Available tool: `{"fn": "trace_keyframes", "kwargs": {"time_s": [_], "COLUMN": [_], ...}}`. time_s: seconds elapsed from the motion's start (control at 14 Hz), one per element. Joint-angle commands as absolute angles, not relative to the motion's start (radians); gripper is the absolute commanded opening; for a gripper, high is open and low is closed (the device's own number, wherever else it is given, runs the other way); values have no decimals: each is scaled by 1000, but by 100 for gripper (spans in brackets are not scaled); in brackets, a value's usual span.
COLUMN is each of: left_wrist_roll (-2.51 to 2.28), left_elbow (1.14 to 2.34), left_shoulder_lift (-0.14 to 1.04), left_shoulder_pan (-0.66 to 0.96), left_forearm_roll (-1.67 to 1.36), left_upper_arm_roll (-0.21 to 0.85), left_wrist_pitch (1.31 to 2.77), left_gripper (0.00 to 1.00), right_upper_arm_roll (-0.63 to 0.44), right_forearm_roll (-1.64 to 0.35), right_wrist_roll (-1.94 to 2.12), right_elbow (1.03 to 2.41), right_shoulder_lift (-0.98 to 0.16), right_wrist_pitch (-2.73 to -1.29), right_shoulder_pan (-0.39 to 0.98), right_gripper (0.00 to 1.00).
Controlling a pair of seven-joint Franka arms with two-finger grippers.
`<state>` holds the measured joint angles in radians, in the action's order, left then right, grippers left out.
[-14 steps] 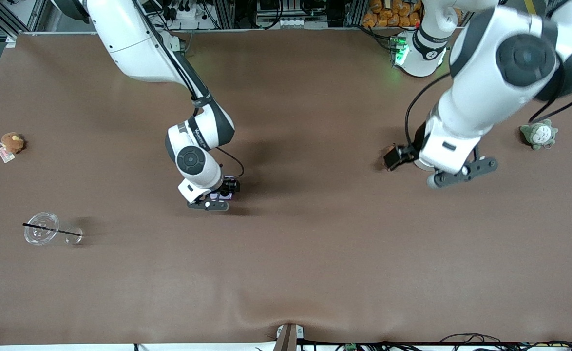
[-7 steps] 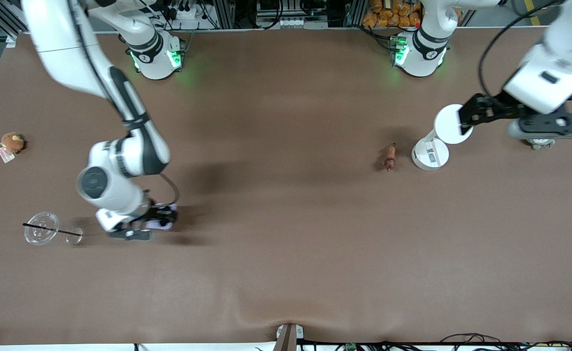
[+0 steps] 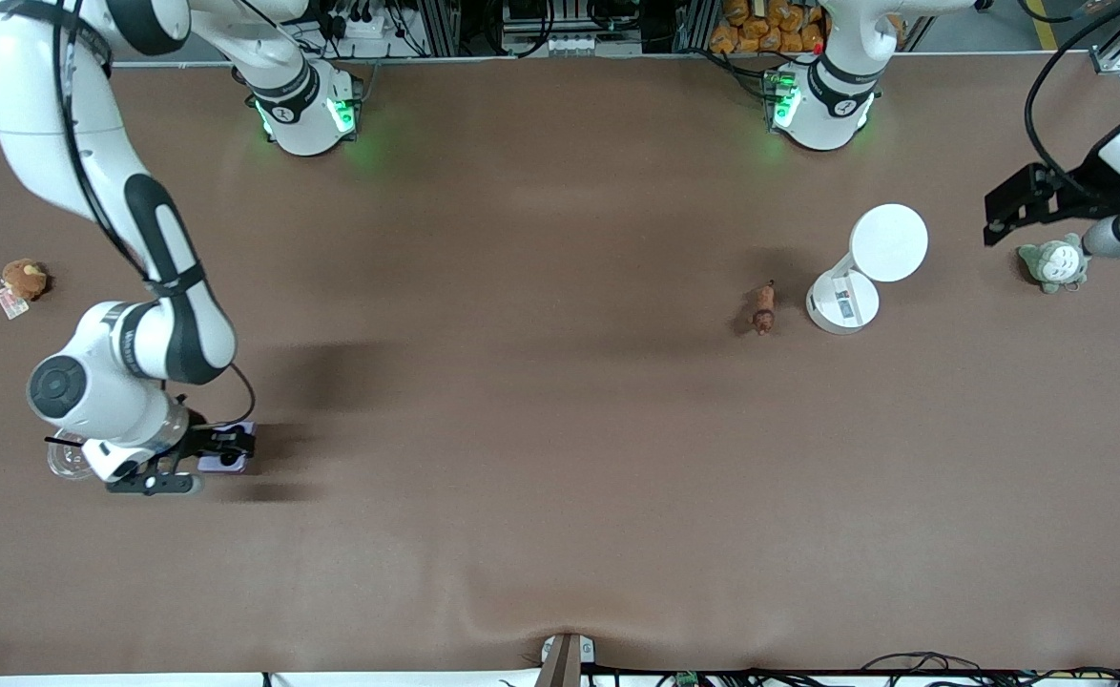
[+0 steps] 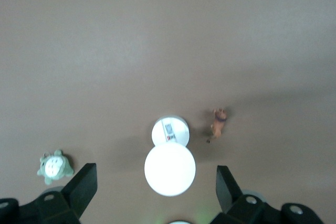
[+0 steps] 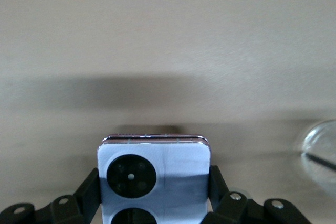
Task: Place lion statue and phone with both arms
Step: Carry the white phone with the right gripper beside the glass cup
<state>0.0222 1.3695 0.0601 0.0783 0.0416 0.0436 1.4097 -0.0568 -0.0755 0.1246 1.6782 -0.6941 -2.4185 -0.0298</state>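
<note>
Right end effector [image 3: 221, 456]: hung over the counter [image 3: 560, 496] at the right arm's end, fingers [image 5: 89, 190] closed on the two side edges of the phone.
Phone [image 5: 154, 179]: pale lavender, held flat between the right end effector's fingers, lens face up, two round black lenses showing; just beside the clear cup.
Clear cup [image 3: 56, 460]: lay on the counter under the right wrist, mostly hidden by it; a thin black straw [image 5: 317, 160] crossed it.
Left end effector [image 4: 156, 190]: up in the air at the left arm's end, over the grey-green plush toy [image 3: 1054, 262]; fingers spread apart, holding nothing.
Lion statue [image 3: 762, 307]: reddish-brown, lay free on the counter, just beside the white stand, toward the right arm's end from it.
White stand [image 3: 856, 277]: round base and round top disc, on the counter between the lion statue and the grey-green plush toy.
Brown plush toy [image 3: 22, 280]: at the counter's right-arm end, tag attached.
</note>
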Motion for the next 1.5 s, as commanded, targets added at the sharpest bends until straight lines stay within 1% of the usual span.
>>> {"fn": "trace_keyframes", "kwargs": {"time_s": [0.0,0.14,0.29,0.43,0.57,0.64,0.71,0.79,1.07,1.21,1.29,1.43], "left_wrist_roll": [34,38,89,130,172,172,172,173,169,164,163,160], "left_elbow": [1460,1470,1500,1551,1565,1554,1552,1549,1531,1510,1508,1508], "left_shoulder_lift": [-14,-21,-44,-74,-83,-74,-72,-68,-48,-32,-29,-28], "left_shoulder_pan": [63,40,26,26,29,29,26,23,28,26,26,28], "left_forearm_roll": [58,54,60,80,109,103,100,98,100,100,100,100], "left_upper_arm_roll": [54,51,51,49,58,58,55,51,49,49,49,49], "left_wrist_pitch": [1390,1401,1410,1451,1469,1470,1477,1483,1483,1483,1483,1483], "left_gripper": [100,100,100,100,100,100,100,100,100,100,100,100], "right_upper_arm_roll": [-40,-40,-40,-41,-41,-41,-41,-41,-41,-41,-41,-41], "right_forearm_roll": [-74,-72,-72,-71,-63,-63,-61,-63,-63,-58,-49,-44], "right_wrist_roll": [135,144,146,149,150,149,149,149,147,146,146,138], "right_elbow": [1593,1546,1545,1540,1529,1529,1529,1528,1520,1490,1477,1468], "right_shoulder_lift": [-761,-798,-804,-824,-830,-833,-833,-833,-827,-822,-812,-773], "right_wrist_pitch": [-2402,-2401,-2407,-2414,-2414,-2414,-2414,-2414,-2411,-2401,-2387,-2303], "right_shoulder_pan": [-57,-78,-80,-86,-95,-95,-95,-95,-92,-89,-92,-80], "right_gripper": [17,18,18,18,20,28,79,100,100,100,100,100]}}
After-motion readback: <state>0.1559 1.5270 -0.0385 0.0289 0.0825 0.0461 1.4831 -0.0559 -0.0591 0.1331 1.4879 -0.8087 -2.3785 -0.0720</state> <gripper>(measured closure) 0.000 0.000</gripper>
